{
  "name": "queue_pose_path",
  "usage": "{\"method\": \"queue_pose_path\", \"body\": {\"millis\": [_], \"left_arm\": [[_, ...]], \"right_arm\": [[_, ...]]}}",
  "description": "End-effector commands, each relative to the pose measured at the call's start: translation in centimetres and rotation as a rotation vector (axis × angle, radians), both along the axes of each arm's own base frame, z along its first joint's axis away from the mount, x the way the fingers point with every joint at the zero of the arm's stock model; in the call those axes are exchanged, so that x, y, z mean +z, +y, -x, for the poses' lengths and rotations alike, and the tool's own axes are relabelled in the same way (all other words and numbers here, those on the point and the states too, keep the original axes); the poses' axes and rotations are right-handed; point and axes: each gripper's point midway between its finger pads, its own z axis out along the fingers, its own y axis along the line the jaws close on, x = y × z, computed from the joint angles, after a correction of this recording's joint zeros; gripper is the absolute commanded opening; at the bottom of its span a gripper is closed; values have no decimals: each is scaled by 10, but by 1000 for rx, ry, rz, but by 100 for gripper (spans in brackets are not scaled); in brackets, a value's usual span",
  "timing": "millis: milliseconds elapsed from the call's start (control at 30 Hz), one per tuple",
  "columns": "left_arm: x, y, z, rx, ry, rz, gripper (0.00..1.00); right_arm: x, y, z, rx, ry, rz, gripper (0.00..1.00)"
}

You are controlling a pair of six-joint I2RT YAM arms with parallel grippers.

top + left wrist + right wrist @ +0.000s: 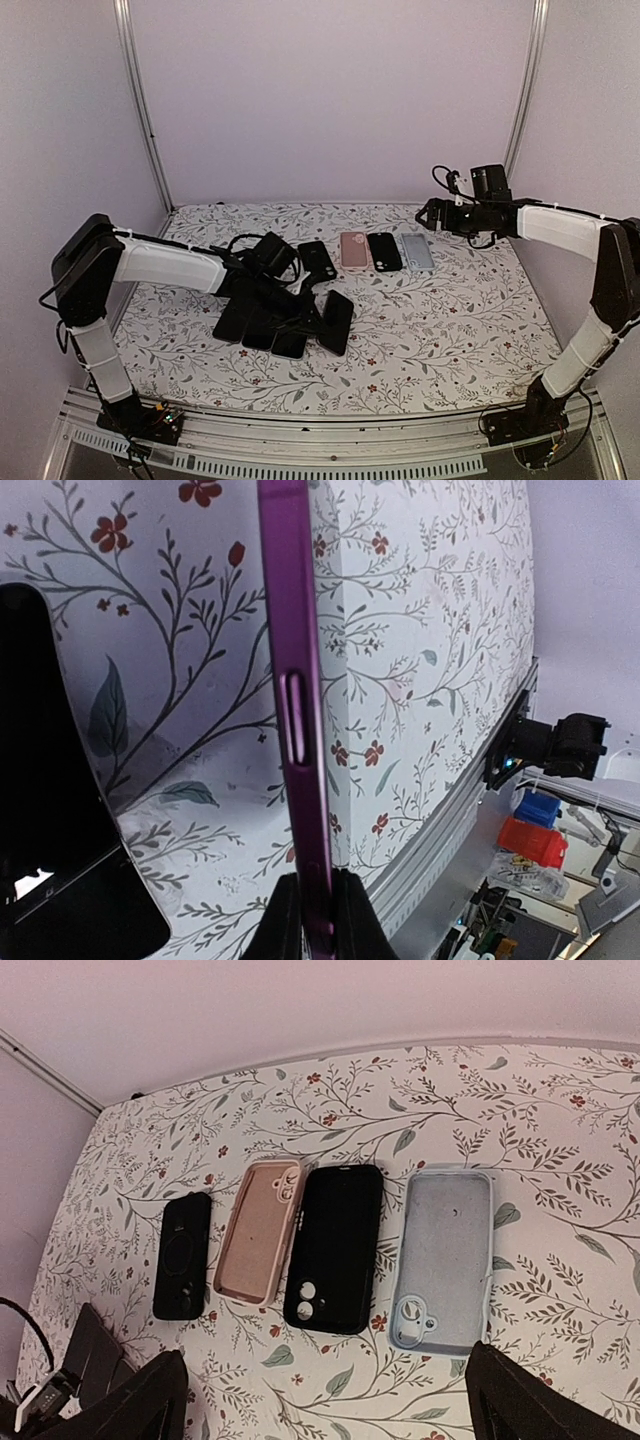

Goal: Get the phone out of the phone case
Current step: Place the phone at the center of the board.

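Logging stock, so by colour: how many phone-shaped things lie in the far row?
Black rectangular phone-shaped items: 2
Pink soft open phone case: 1
Pale blue soft open phone case: 1
Total: 4

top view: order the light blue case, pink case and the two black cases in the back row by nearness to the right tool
1. light blue case, right end of the row, closest to the right tool
2. black case, beside it on the left
3. pink case, further left
4. far-left black case, left end, set apart
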Motion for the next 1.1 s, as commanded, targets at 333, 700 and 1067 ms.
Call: {"method": "queue_pose_path", "body": {"millis": [333,700,1067], "left_arm": [[-10,-11,6,-7,-9,23,13],[-14,-5,5,1,-26,-16,22],[8,0,-10,14,-124,-44,25]], "right_arm": [[39,27,22,74,-79,-94,99],[38,34,27,93,-68,-96,99],[24,42,36,112,-40,-81,99]]}}
